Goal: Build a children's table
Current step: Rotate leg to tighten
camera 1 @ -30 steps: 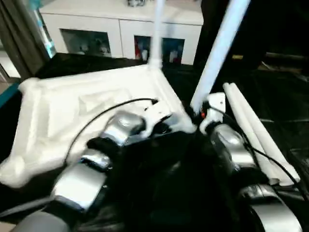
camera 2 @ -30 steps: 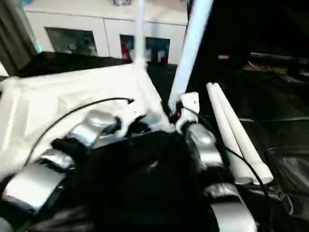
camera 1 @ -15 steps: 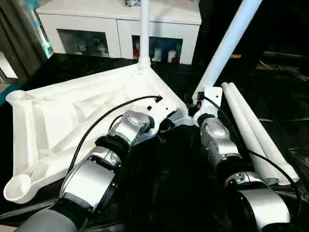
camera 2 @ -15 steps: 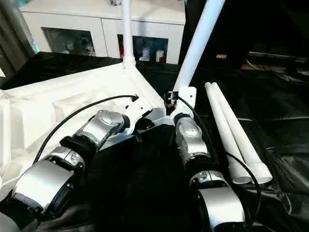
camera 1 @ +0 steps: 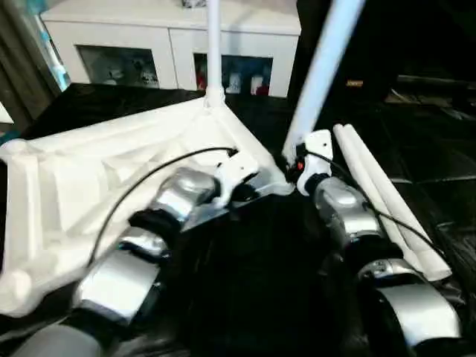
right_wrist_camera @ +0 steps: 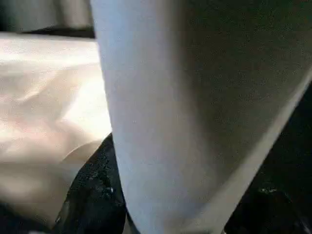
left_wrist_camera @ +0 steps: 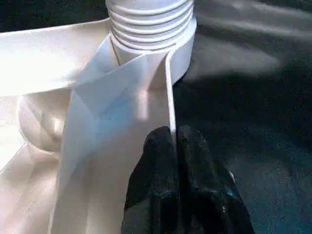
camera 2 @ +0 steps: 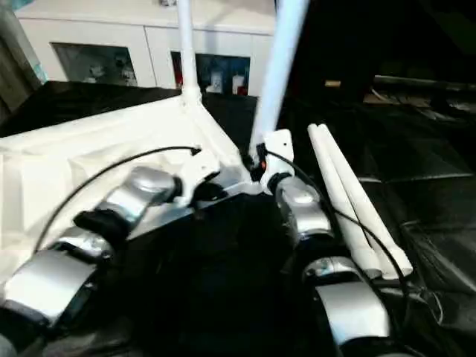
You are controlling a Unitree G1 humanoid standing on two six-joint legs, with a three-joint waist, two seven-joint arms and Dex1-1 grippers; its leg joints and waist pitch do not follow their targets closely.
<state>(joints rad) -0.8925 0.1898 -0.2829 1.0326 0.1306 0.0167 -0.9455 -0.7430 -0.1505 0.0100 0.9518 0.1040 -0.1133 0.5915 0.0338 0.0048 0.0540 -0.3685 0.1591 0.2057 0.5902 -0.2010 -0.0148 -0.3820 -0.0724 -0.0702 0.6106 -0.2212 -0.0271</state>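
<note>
An upturned white tabletop [camera 1: 89, 178] lies on a black-sheeted surface [camera 1: 439, 171], ribbed underside up, an empty round socket [camera 1: 16, 285] at its near left corner. One leg [camera 1: 213, 52] already stands upright in the far corner socket. The left pincer [left_wrist_camera: 176, 146] has its two black fingers pressed together on the thin rim wall of the tabletop, just beside the ribbed collar of the near right corner socket [left_wrist_camera: 148, 24]. To its right, the right pincer [camera 1: 297, 165] is clamped on a second leg [camera 1: 321, 71], which leans up and away from that socket. Two spare legs [camera 1: 379, 197] lie side by side on the sheet at far right. The hollow plastic parts look light and stiff but smooth, so the tube likely slips if held loosely; low on the leg near the collar, and on the rim by the socket, seem the surest holds.
</note>
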